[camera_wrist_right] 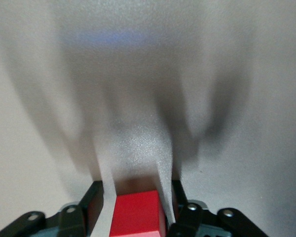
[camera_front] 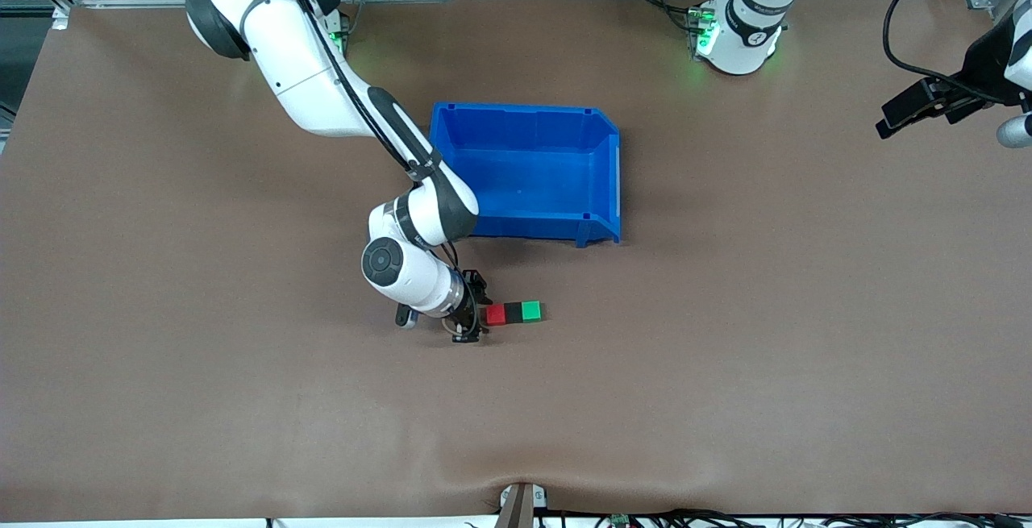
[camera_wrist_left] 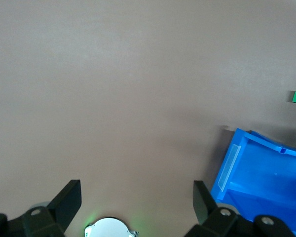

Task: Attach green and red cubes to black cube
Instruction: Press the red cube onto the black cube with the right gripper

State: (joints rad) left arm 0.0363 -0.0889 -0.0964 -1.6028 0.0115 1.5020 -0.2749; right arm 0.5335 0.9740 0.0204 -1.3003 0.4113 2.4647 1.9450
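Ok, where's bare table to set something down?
Bare: the table nearer the camera than the red cube, black cube and green cube. Crowded: the red end of the row, where the right gripper sits.

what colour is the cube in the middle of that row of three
Black; the black cube sits between the red and green ones, clearest in the front view.

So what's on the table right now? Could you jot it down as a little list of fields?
cubes: red cube, black cube and green cube joined in one row on the table
bin: blue bin, farther from the front camera than the row
right tool: at the row's red end, fingers either side of the red cube
left tool: open, waiting over the table's left-arm end
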